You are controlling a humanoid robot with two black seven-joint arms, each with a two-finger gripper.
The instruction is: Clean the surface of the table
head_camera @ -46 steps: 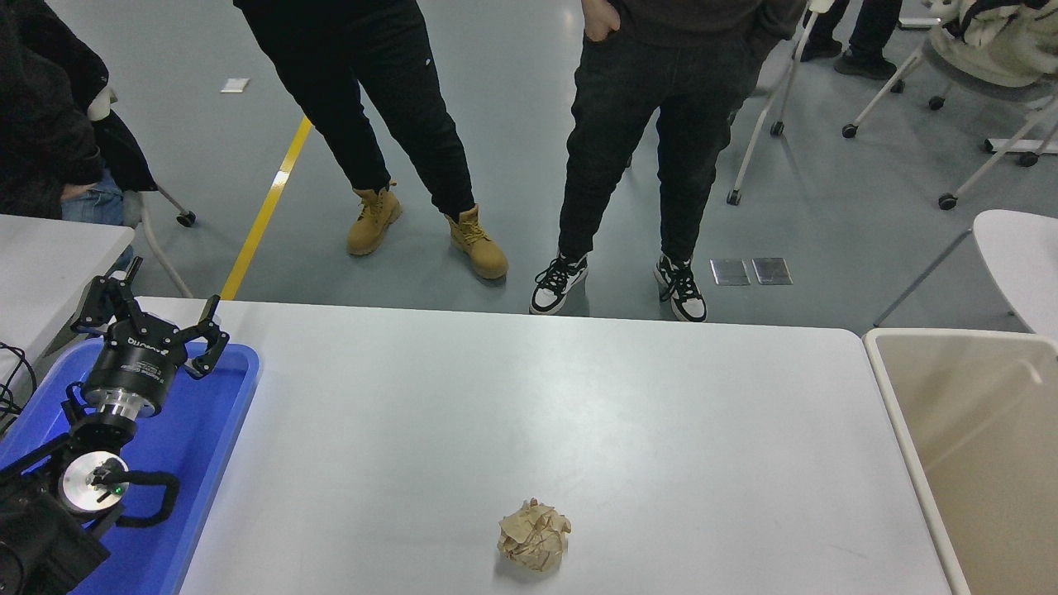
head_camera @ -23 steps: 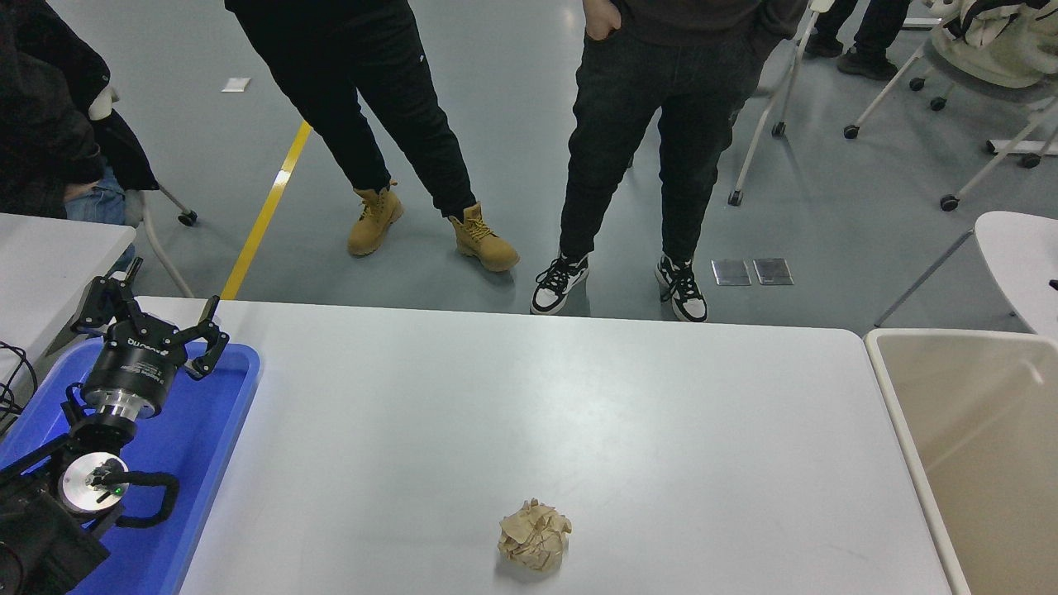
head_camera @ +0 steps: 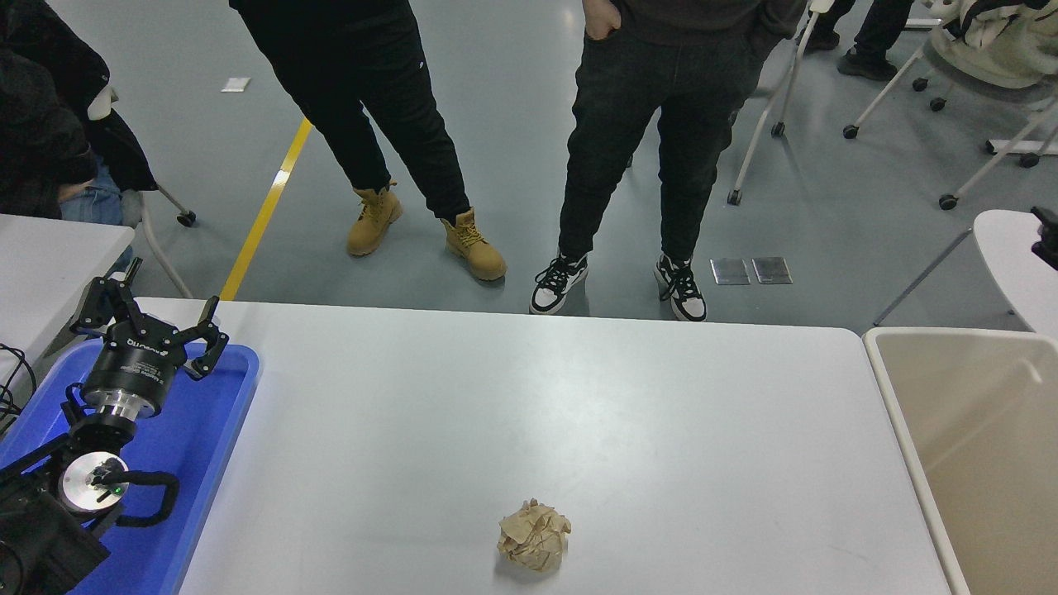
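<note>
The table surface (head_camera: pixel 579 397) fills the middle of the view, its far edge running straight across and its right edge touching or just beside a beige bin (head_camera: pixel 975 463). One crumpled brown paper ball (head_camera: pixel 534 536) sits near the near edge — wide bare tabletop lies on every side of it. At the left a blue tray (head_camera: pixel 202 463) borders the table. The left gripper (head_camera: pixel 149 326) hangs over the tray's far end, fingers spread and holding nothing. At the right edge a small dark part (head_camera: pixel 1046 235) pokes in — too cut off to tell what it is. Two people (head_camera: pixel 653 124) stand beyond the far edge, cut off above the waist.
</note>
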